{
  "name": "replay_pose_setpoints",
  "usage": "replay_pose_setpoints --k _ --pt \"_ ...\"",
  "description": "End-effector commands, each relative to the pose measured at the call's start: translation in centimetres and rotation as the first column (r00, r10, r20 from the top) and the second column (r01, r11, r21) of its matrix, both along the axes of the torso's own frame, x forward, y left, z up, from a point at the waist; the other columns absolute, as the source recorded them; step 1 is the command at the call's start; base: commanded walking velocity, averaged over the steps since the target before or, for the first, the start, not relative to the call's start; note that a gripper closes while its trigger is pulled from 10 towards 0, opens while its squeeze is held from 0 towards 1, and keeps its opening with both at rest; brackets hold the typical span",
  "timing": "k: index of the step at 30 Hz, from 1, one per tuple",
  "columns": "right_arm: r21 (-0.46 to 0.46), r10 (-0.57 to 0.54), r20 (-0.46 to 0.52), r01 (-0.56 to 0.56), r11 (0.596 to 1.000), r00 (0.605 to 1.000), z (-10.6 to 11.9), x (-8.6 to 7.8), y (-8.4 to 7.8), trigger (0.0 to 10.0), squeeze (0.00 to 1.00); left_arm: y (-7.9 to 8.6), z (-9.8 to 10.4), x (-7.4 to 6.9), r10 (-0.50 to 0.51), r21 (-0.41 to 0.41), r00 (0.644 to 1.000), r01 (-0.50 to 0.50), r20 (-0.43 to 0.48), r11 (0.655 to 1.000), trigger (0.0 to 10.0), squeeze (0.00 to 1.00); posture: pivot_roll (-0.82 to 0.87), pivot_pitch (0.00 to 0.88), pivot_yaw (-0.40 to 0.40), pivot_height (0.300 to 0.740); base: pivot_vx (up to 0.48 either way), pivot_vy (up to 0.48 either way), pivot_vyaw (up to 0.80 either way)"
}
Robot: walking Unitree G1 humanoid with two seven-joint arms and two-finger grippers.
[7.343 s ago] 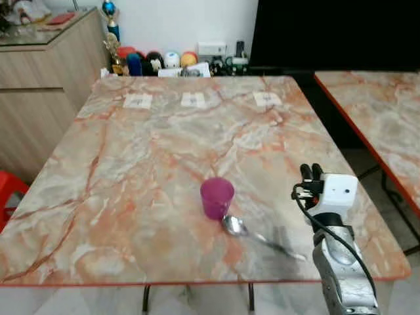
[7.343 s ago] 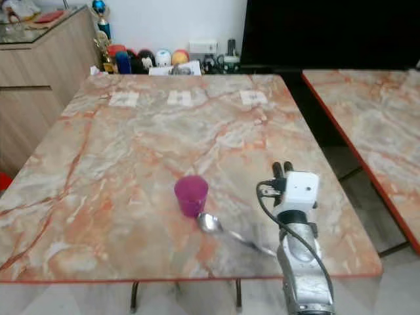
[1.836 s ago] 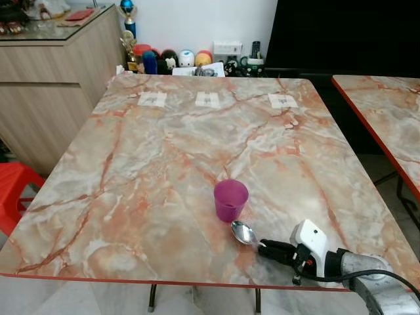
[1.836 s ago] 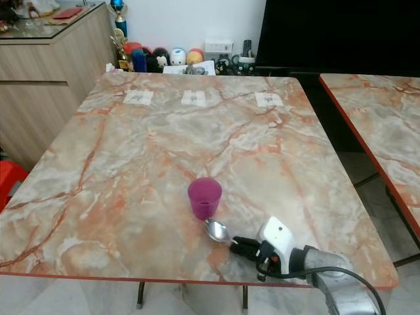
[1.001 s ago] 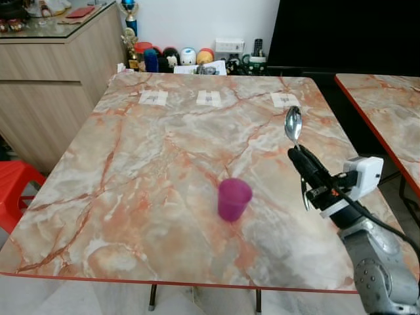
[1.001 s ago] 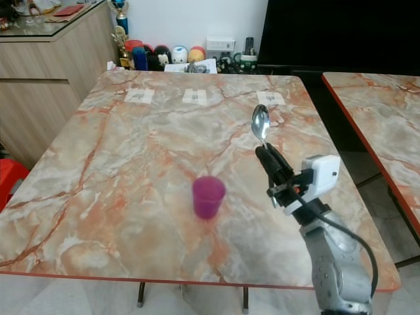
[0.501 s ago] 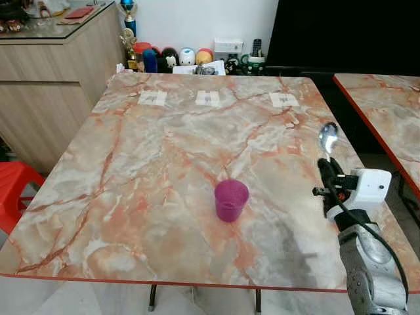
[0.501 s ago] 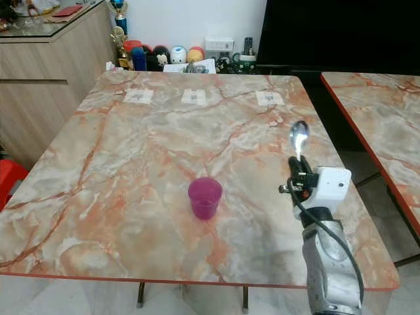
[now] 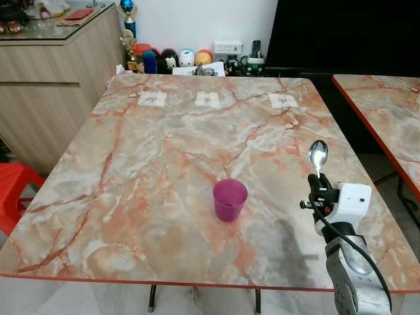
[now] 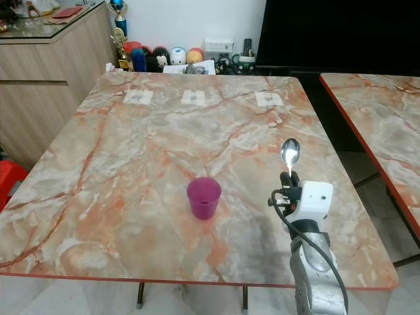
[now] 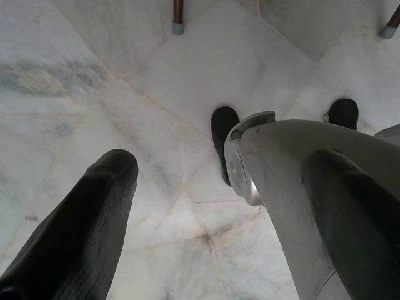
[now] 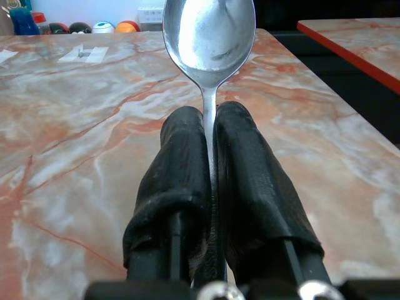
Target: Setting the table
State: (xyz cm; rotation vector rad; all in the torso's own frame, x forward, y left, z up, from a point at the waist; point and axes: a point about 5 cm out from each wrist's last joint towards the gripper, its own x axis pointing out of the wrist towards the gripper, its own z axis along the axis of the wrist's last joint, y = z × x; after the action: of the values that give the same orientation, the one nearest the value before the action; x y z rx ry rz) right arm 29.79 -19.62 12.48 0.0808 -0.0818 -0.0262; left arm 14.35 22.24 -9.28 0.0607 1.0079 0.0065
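A metal spoon stands upright above the table's right side, bowl up, with my right gripper shut on its handle. In the right wrist view the spoon rises from between the two black fingers, which press together on it. A small purple cup stands on the marble table, to the left of the gripper and apart from it. My left gripper hangs open over the floor beside my leg.
Three white paper squares lie near the table's far edge. A second marble table stands to the right across a gap. A wooden cabinet is at the left, a red stool beside it. Small figurines line the wall.
My right gripper has lifted the spoon off the table, swung it up and then drawn it back to the right. In the last half second it shifted slightly left and lower.
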Motion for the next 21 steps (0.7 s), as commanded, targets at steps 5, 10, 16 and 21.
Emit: replay_pose_setpoints --k 5,10,16,21 --pt "-0.002 -0.035 0.019 0.035 0.999 0.999 0.3 0.4 0.1 10.0 0.0 -0.6 -0.5 -1.1 -0.017 -0.008 0.999 0.016 -0.039 1.0 10.0 0.0 -0.02 0.029 -0.04 0.74 0.0 -0.051 0.0" --pt "0.013 -0.052 -0.005 0.052 0.999 0.999 -0.3 0.3 0.4 10.0 0.0 -0.6 -0.5 -1.1 -0.013 -0.009 0.999 0.012 -0.039 1.0 10.0 0.0 -0.01 0.023 -0.043 0.74 0.0 -0.256 -0.19" --pt "0.016 -0.053 0.006 0.053 0.998 0.999 -0.3 0.2 0.7 10.0 0.0 -0.6 -0.5 -1.1 -0.016 -0.006 0.999 0.016 -0.04 1.0 10.0 0.0 -0.01 0.02 -0.04 0.74 0.0 -0.253 -0.51" --pt "0.006 -0.046 0.017 0.046 0.999 0.999 -0.2 0.3 1.1 10.0 0.0 -0.5 -0.5 -1.1 -0.022 -0.003 0.999 0.022 -0.042 1.0 10.0 0.0 -0.01 0.033 -0.038 0.74 0.0 -0.251 0.0"
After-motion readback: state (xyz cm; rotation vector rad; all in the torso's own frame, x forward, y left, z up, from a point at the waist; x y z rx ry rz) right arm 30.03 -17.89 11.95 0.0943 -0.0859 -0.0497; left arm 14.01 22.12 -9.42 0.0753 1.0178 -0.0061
